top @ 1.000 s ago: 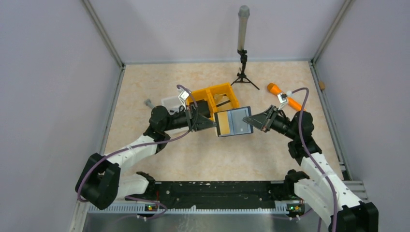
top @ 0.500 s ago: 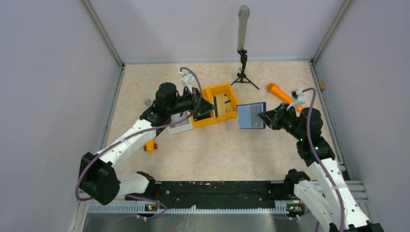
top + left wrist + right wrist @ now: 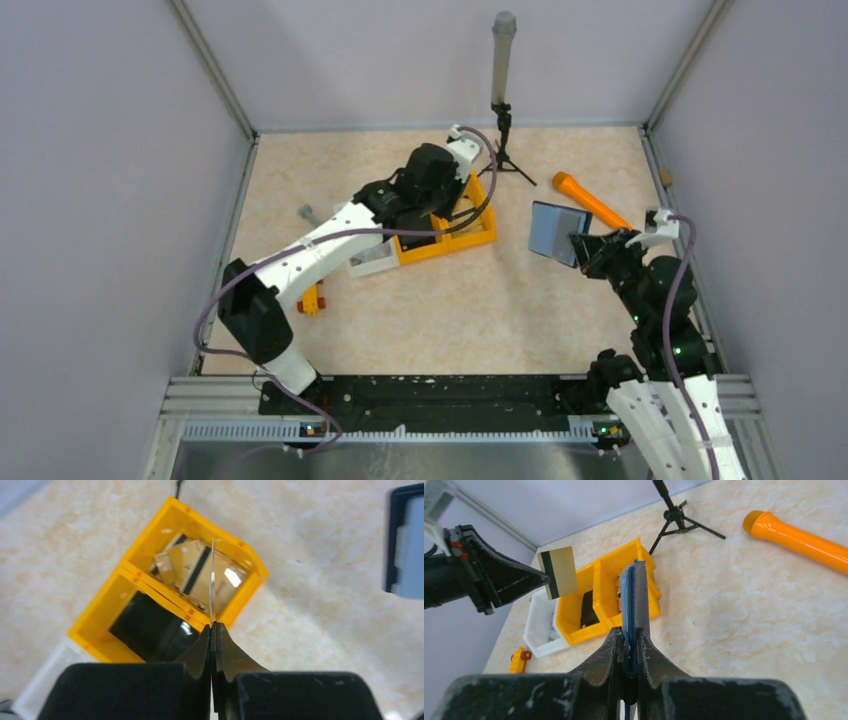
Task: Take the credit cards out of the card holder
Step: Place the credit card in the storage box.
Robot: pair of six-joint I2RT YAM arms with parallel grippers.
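The left fingers point(image 3: 199, 650) are pinched shut on the bottom edge of a tan credit card point(image 3: 558, 573). The card has a dark stripe down one side and stands out of the fingertips, clear of the worktop point(image 3: 450, 310). In the left wrist view it shows only as a thin edge-on line above the yellow bin point(image 3: 239, 544). It hangs over the compartment where other credit cards point(image 3: 186, 565) lie loosely overlapped; the neighbouring compartment holds a black block point(image 3: 145, 630). The right fingers point(image 3: 650, 662) are clamped narrowly on the lower edge of the card holder point(image 3: 556, 231). The holder is lifted off the worktop and tilted, its pale grey-blue face with a navy rim turned toward the overhead camera. From the right wrist it is seen edge-on, rising straight from between the fingers, and whether any card sits in its pockets cannot be told. It hangs well apart from the bin, to the right, near the orange cylinder point(image 3: 590, 200). A white tray point(image 3: 368, 262) sits just beside the bin's left side. A small orange block point(image 3: 312, 298) lies nearer the arm bases, and a tripod stand point(image 3: 503, 150) is at the far edge.
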